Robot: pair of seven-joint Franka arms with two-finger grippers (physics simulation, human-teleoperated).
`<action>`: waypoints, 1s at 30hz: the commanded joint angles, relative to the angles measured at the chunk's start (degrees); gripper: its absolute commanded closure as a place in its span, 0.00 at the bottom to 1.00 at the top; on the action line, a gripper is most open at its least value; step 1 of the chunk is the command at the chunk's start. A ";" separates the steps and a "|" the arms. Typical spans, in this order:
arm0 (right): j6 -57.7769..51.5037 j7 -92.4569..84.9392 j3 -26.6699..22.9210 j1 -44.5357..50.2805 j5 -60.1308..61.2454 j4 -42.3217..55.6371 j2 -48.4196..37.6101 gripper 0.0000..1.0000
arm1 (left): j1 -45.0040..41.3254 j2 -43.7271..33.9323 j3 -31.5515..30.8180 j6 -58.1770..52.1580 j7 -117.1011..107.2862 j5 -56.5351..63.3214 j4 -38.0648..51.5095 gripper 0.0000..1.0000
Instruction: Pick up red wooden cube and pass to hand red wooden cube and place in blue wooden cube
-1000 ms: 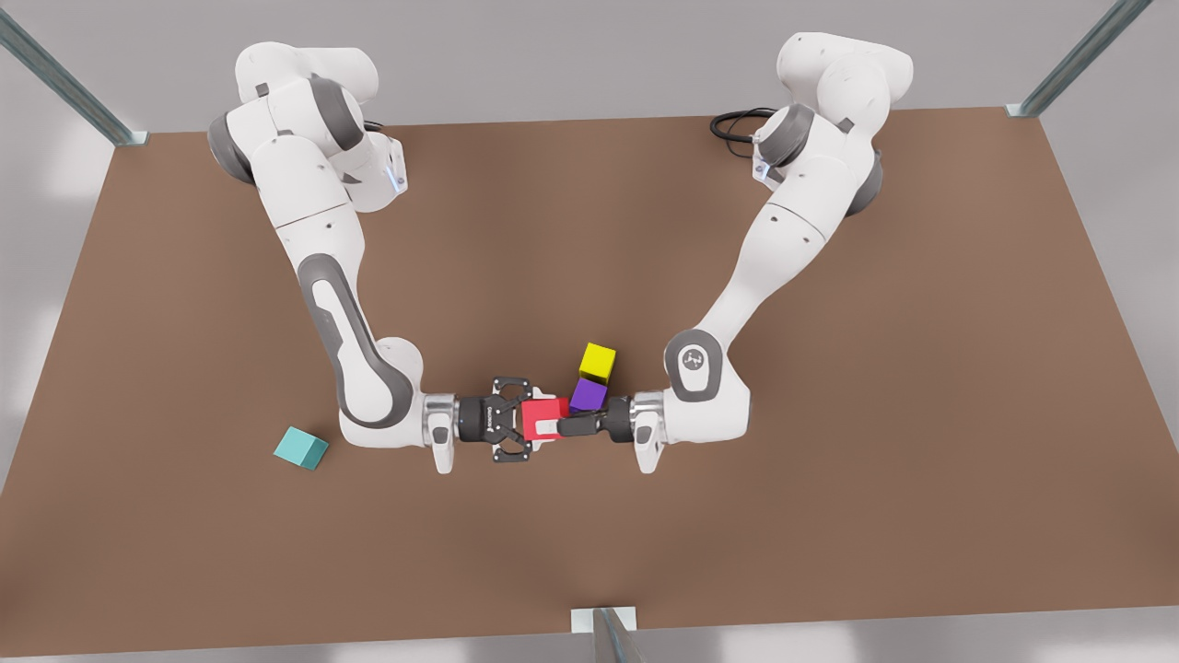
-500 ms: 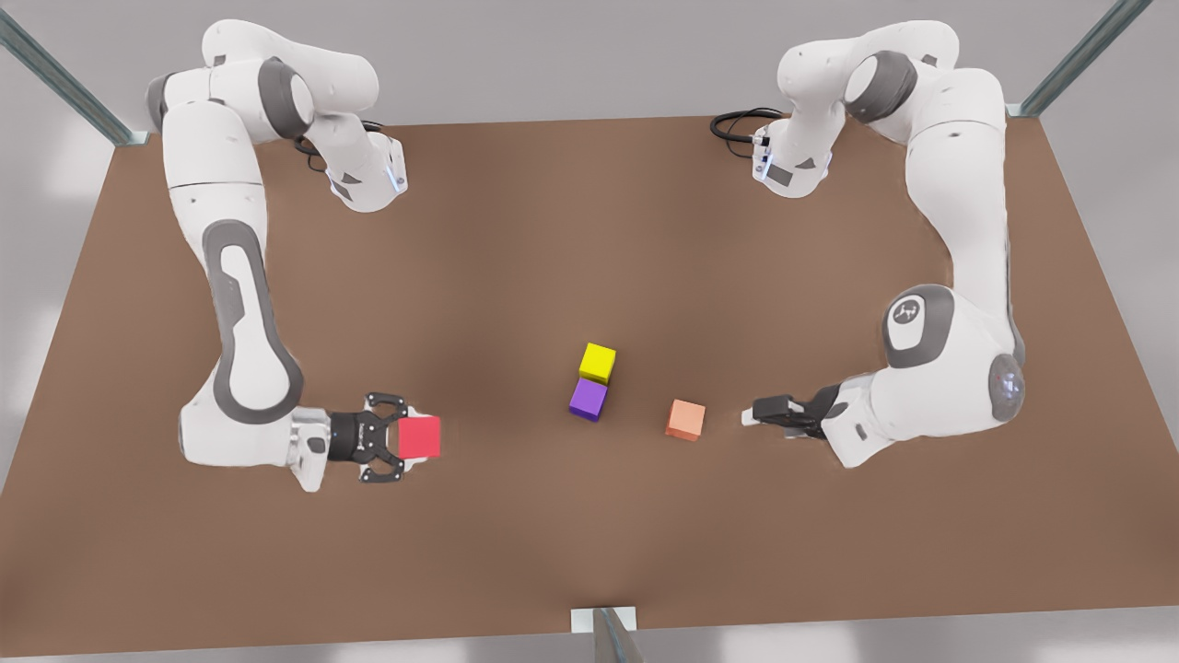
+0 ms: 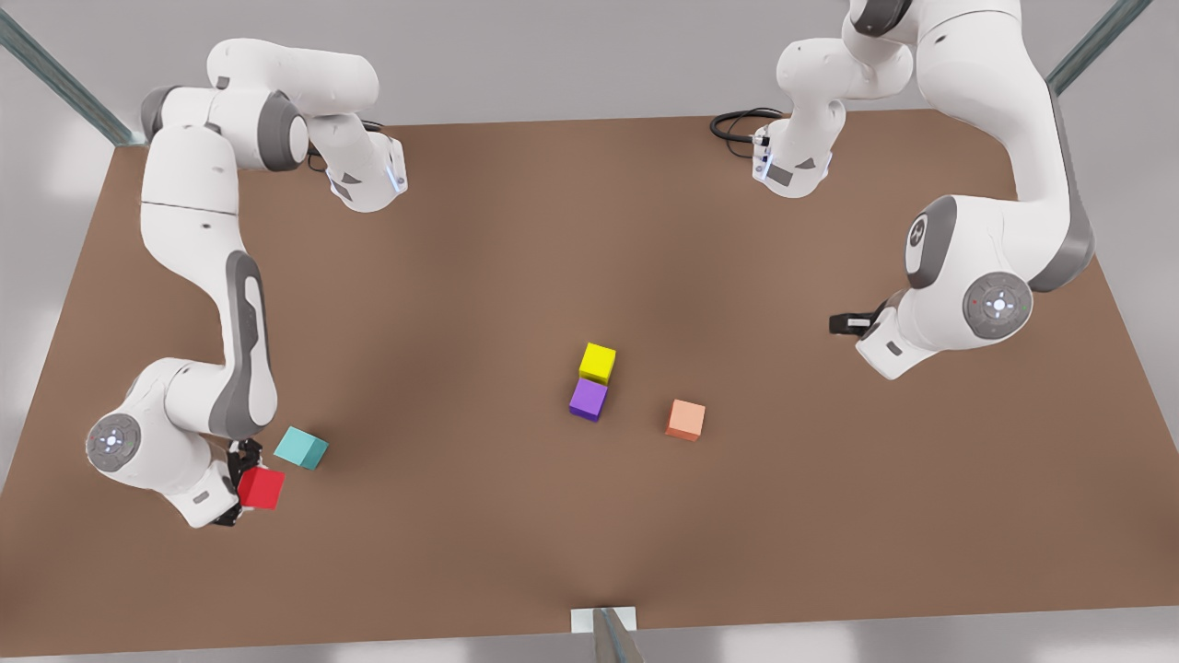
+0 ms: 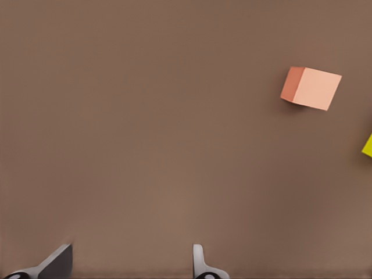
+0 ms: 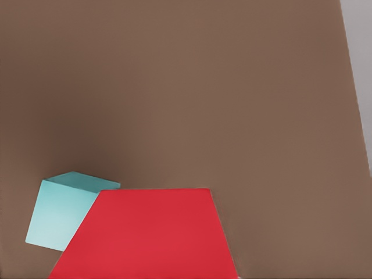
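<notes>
- Front view shows a flat brown table (image 3: pixel 516 230) with a smooth, dull top.
- Five small cubes are in sight, all the same size, all with plain flat faces and sharp edges.
- The red wooden cube (image 3: pixel 262 489) is bright red and sits at the tip of the right gripper (image 3: pixel 241 483), on the front view's left, near the table's front edge.
- The right gripper's dark fingers are closed tight on the red wooden cube, one on each side of it, and the cube sticks out past them toward the middle of the table.
- The blue wooden cube (image 3: pixel 301 447) is blue-green. It rests on the table just beside the red wooden cube, a bit farther back.
- From the right wrist view, the red wooden cube (image 5: pixel 145 235) looks big and close, and it covers one corner of the blue wooden cube (image 5: pixel 61 212).
- I cannot tell if the two cubes touch.
- A yellow cube (image 3: pixel 598 363) and a purple cube (image 3: pixel 589 400) sit right next to each other in the middle of the table.
- A pale orange cube (image 3: pixel 686 420) sits near them, toward the front view's right.
- The left gripper (image 3: pixel 846 323) hangs over the table on the front view's right, well apart from all the cubes.
- From the left wrist view, its two fingertips (image 4: pixel 58 261) are spread apart with nothing but bare table between them, and the pale orange cube (image 4: pixel 311 88) lies farther off.
</notes>
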 commanded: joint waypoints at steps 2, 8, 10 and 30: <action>4.02 13.19 0.19 1.25 -1.96 -5.59 -2.02 0.44 | 0.07 0.30 -0.01 -1.33 1.10 0.09 -0.02 0.00; 3.93 12.31 0.28 1.78 -1.96 -13.94 -7.11 0.44 | 0.33 1.36 -0.01 -0.54 1.10 0.09 0.06 0.00; 4.37 12.31 0.19 1.78 -1.96 -15.62 -7.73 0.44 | 0.33 1.27 -0.01 -0.63 1.01 0.00 0.06 0.00; 6.22 12.31 -0.16 1.52 -3.19 -20.01 -7.56 0.43 | 0.33 2.23 -0.01 -0.45 1.10 0.09 -0.02 0.00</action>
